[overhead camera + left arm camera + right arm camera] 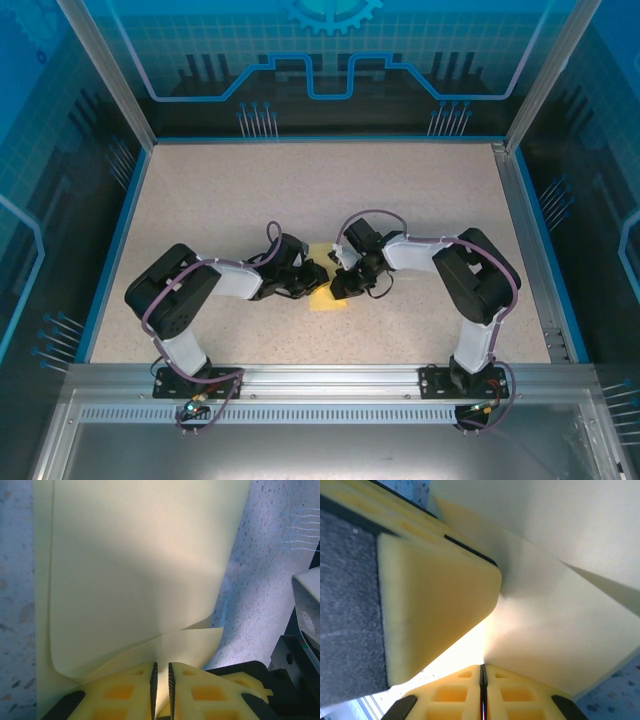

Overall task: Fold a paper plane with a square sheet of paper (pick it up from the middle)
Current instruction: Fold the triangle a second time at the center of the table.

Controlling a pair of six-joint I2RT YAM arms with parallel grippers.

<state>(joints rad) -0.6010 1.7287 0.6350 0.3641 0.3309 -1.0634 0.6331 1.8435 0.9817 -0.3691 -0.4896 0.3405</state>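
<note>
Nearest me, the two arms were bolted to a metal rail point(320, 376). Both black arms bent in toward the middle of the table point(250, 190), which was pale and speckled like sand. There the left gripper point(306, 284) and the right gripper point(343, 284) met, almost nose to nose, over the sheet point(328, 301). The sheet was thin, smooth yellow paper in the middle of the table. From above I saw just a small corner below the grippers and a sliver behind them. The rest was hidden under them.

Up close, the left gripper's fingers point(125, 695) were chunky yellow plastic with square hollows and black ridged faces. Only a thin slit was between them. The sheet's curled edge ran into it, so they were pinching the paper. One layer bent up in a soft curve over a flat layer.

The right gripper's fingers point(450, 695) were pressed tight together on a fold of the sheet. Beside them sat a thick yellow block point(435, 605) with a rough grey side, too near and blurry to name. I could not tell how many folds the sheet had.

Far back stood shiny blue walls point(330, 60).
</note>
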